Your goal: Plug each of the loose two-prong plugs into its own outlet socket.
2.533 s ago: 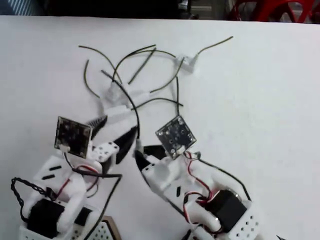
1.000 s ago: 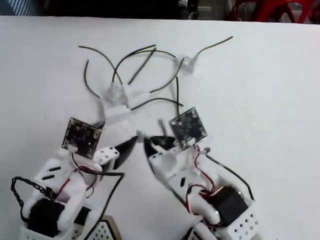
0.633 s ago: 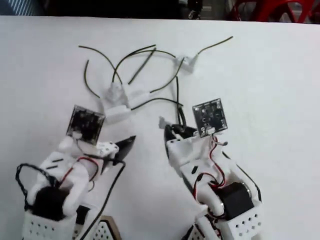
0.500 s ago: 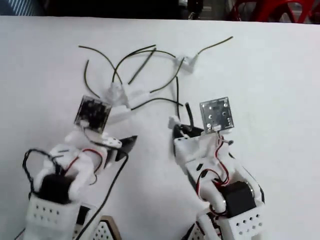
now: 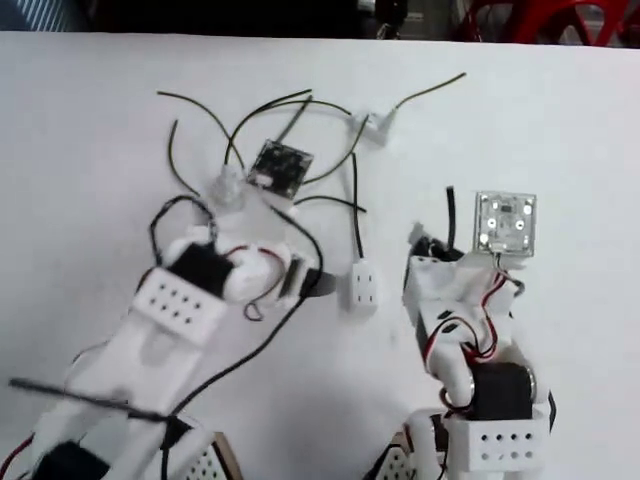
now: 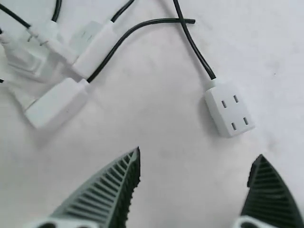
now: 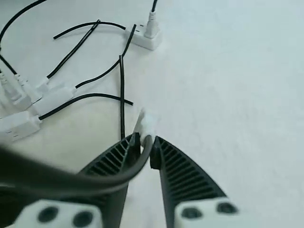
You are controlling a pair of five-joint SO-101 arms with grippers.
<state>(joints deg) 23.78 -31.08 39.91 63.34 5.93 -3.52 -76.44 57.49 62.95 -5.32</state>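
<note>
White cluster [image 5: 232,192]: we're looking at loose plugs and sockets lying in a heap at the far left, thin black leads looping out of it.
Left gripper [image 6: 197,156]: it's hanging low over the table [image 5: 560,120] with jaws spread wide and nothing between them. It's sitting just short of the socket block.
Socket block [image 6: 227,110]: it's lying flat, slots up, between the two arms with its lead trailing away. We're judging it light, hard-shelled and likely to skid, so we're favouring a pinch across its long sides, clear of the slots.
Mated pair [image 7: 145,35]: a plug is sitting in its socket at the far side, apart from the rest.
Right gripper [image 7: 146,139]: its jaws are clamping the plug at its tail, where the black lead joins.
Plug [image 7: 146,122]: it's poking out past the fingertips, off to the right of the socket block. We're reading it as small, rigid and light on a soft lead, so a hold this far back is risking swivel. The body is looking the firmer place.
</note>
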